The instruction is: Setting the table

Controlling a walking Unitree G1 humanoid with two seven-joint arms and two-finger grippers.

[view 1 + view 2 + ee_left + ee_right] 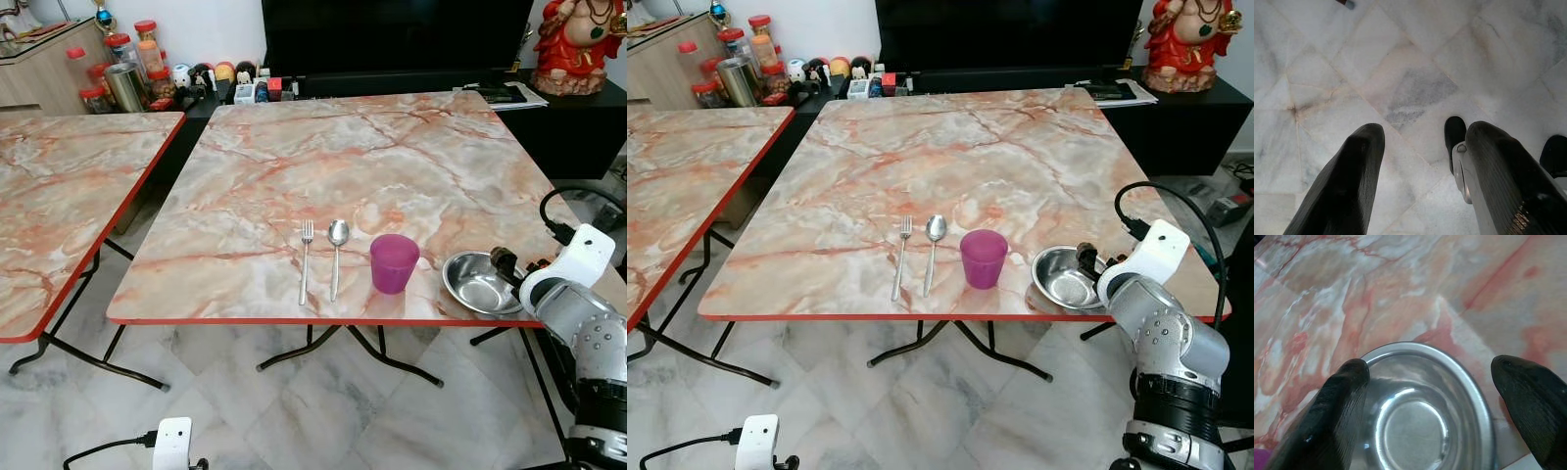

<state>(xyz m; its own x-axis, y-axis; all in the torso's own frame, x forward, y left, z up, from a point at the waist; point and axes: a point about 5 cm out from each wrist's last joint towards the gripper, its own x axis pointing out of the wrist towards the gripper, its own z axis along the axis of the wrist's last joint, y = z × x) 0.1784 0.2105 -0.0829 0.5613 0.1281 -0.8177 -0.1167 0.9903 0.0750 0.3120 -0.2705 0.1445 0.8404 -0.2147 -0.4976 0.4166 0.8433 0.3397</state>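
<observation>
Bowl (481,282) of shiny steel sits near the front right corner of our marble table (392,166), with the purple cup (394,262) just to its left, then the spoon (336,257) and the fork (306,258) lying side by side, all apart from one another. Our right gripper (1435,396) hovers at the bowl with its fingers (1339,406) spread wide, one over the rim and one outside it, gripping nothing. Our left gripper (1422,171) hangs over the pale floor tiles (1400,73), its fingers parted and empty
</observation>
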